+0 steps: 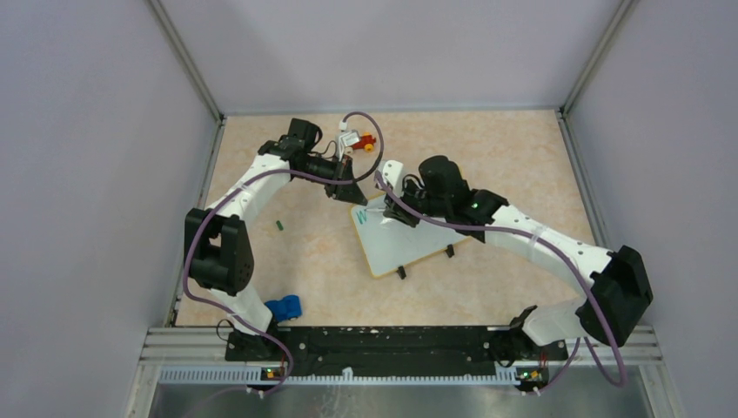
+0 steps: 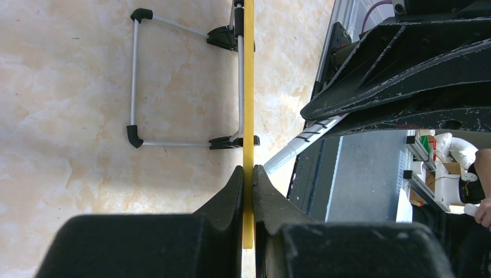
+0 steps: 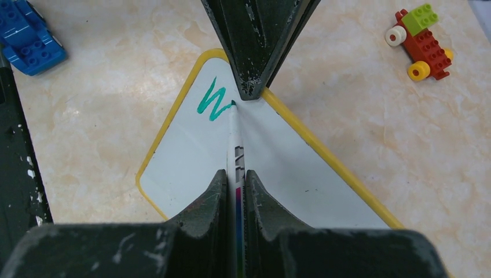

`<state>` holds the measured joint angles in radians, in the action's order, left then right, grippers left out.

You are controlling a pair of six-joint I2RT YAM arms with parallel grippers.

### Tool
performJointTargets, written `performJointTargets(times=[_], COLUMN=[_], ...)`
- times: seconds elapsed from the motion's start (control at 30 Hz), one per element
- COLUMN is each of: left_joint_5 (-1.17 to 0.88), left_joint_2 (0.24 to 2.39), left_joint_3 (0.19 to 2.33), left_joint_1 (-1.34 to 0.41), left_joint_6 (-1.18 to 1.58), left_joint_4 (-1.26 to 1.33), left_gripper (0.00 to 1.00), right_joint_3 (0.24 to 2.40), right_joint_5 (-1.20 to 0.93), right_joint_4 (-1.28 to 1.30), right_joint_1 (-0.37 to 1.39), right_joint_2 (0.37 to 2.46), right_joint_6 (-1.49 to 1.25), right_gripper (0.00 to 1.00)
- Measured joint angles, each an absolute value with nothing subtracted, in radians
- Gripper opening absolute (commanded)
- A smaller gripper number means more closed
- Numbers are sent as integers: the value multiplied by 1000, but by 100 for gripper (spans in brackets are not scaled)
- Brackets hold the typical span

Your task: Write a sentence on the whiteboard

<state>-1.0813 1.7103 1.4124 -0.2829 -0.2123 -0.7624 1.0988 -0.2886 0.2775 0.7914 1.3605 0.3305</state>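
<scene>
Tabletop (image 1: 487,157) beige, marbled; walls (image 1: 392,52) pale lilac; whiteboard (image 1: 409,239) askew mid-table.

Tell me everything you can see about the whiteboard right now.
The whiteboard is a small white rectangle with a thin yellow rim, rounded corners and two black feet on its near edge. The left wrist view also shows a grey wire stand on its back. It sits skewed mid-table. The left gripper is shut on the rim at the far corner. A green W is written near that corner, where the marker held by the right gripper appears to touch the surface.
</scene>
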Motion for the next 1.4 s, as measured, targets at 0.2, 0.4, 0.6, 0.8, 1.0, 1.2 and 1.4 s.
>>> performJointTargets(times=[0.2, 0.4, 0.6, 0.8, 1.0, 1.2, 1.4], left_joint_5=[-1081, -1081, -1082, -1084, -1084, -1084, -1084], left_joint_2=[1710, 1710, 1710, 1710, 1710, 1710, 1710], left_joint_3=[1412, 1412, 1412, 1411, 1411, 1411, 1411], left_joint_1=[-283, -283, -283, -283, -283, -283, -283], left_joint_6=[-212, -212, -212, -212, -212, -212, -212], left_joint_4=[-763, -763, -763, -762, -762, -762, -762], left_gripper=[0, 0, 0, 0, 0, 0, 0], right_joint_3=[1103, 1103, 1101, 1100, 1100, 1100, 1100], right_joint_5=[-303, -360, -380, -353, -334, -334, -333], right_joint_4=[281, 340, 364, 342, 336, 337, 337], right_joint_1=[789, 789, 783, 754, 749, 749, 749], right_joint_2=[1364, 1361, 1335, 1328, 1329, 1330, 1339], right_joint_6=[334, 346, 344, 323, 312, 311, 312], right_gripper=[0, 0, 0, 0, 0, 0, 0])
